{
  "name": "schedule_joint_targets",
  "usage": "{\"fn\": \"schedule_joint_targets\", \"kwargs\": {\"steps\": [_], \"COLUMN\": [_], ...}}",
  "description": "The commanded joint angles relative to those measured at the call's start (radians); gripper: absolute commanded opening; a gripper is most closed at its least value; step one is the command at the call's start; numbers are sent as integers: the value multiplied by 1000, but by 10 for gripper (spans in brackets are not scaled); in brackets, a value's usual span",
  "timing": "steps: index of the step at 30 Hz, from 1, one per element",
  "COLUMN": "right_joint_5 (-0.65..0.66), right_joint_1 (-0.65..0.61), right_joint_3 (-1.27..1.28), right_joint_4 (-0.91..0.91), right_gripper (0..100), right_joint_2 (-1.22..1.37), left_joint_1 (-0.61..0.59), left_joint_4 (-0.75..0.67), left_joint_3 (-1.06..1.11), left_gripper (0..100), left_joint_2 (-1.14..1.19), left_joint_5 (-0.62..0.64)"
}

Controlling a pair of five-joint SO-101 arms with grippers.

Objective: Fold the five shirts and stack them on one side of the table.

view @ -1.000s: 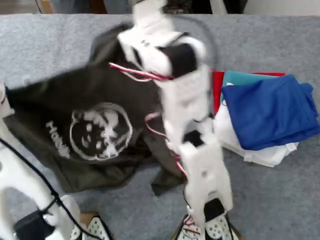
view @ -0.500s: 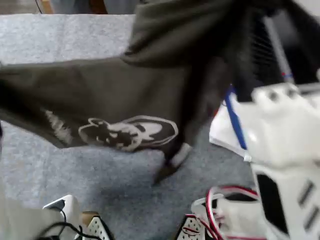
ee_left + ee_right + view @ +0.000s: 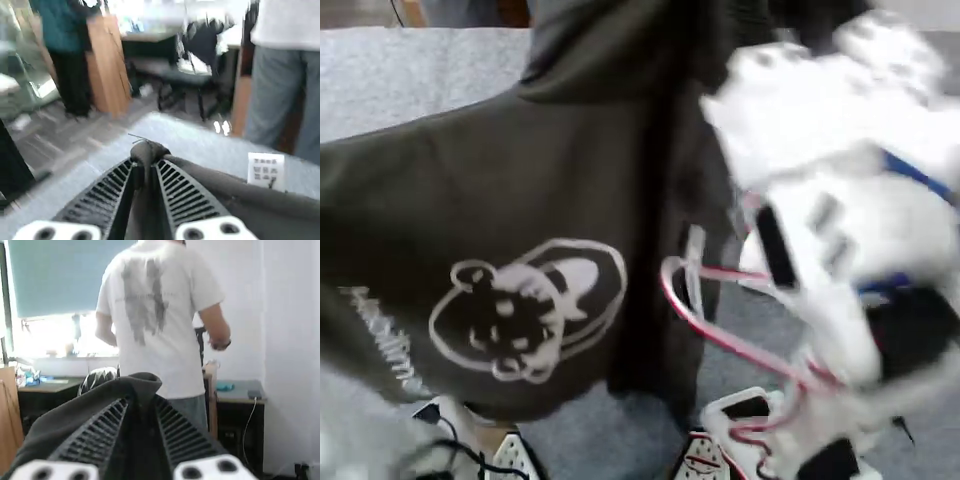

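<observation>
High above the desk [image 3: 390,80], the dark shirt [image 3: 500,180] hangs, with the left jaws and the right jaws both clamped on its cloth. If one pinch slips, it may fall in a messy heap.

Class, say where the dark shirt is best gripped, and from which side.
Likely the upper edge of the dark shirt, coming edge-on: the left tool and right tool each pinch a bunched fold there, and it hangs spread, print showing.
</observation>
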Motion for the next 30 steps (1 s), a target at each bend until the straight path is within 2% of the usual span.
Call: {"fn": "schedule_joint_targets", "kwargs": {"steps": [1, 5, 8, 10, 11, 16, 20, 24, 27, 30], "right_joint_5": [12, 12, 8, 6, 6, 6, 11, 14, 86, 115], "right_joint_1": [-31, -17, 2, 3, 3, 0, 2, 3, -2, -5], "right_joint_3": [177, 315, 298, 211, 147, -268, -596, -849, -1006, -998], "right_joint_4": [-100, -273, -387, -420, -419, -261, -71, 169, 351, 493], "right_gripper": [12, 12, 12, 12, 12, 12, 12, 12, 12, 12], "right_joint_2": [104, 303, 496, 624, 685, 938, 1116, 1251, 1325, 1328], "left_joint_1": [68, 117, 145, 166, 176, 185, 179, 177, 179, 174], "left_joint_4": [-216, -707, -1111, -1277, -1307, -1260, -1109, -942, -813, -704], "left_joint_3": [363, 829, 1078, 1142, 1139, 970, 835, 797, 799, 811], "left_gripper": [30, 29, 29, 30, 31, 32, 30, 29, 29, 29], "left_joint_2": [14, 15, 18, 46, 72, 270, 410, 474, 480, 476], "left_joint_5": [5, 6, 6, 3, 3, 2, 2, -9, -118, -189]}}
